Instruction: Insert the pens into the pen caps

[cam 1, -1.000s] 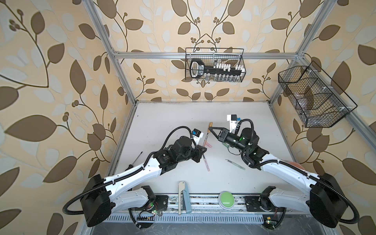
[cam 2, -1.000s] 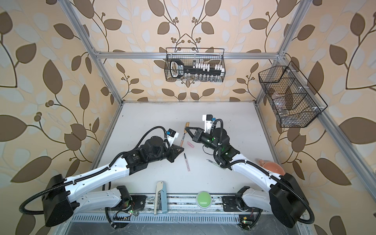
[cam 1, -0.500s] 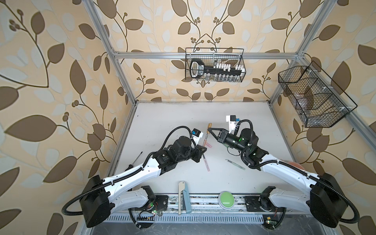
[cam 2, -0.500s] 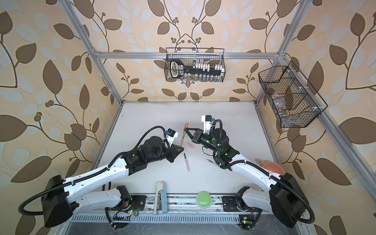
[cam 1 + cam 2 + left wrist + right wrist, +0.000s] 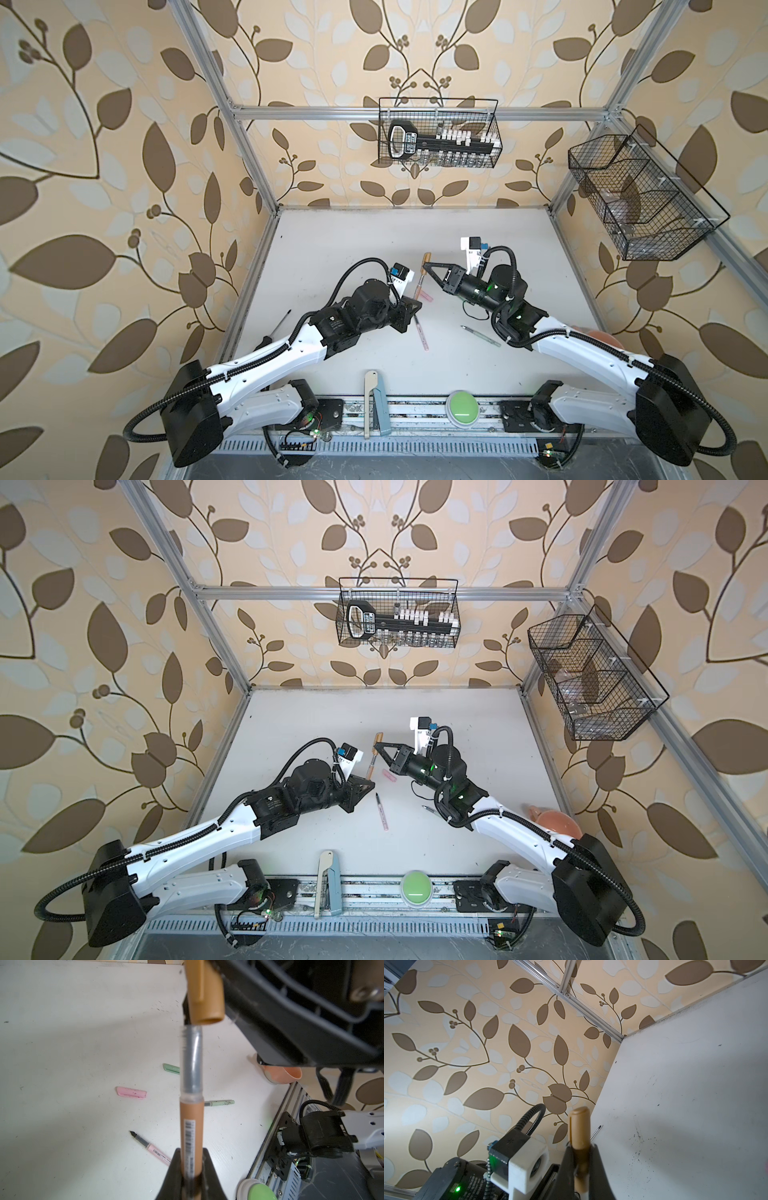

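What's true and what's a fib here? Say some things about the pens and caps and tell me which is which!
1. The left jaws hold the brown pen. True.
2. The right jaws hold the pink cap. False: they hold the brown cap; the pink cap lies on the table.
3. The pink pen lies on the table with its dark tip bare. True.
4. The brown cap is pushed all the way onto the brown pen. False: the pen's clear front part shows below the cap's mouth.
5. The green cap lies on the table. True.
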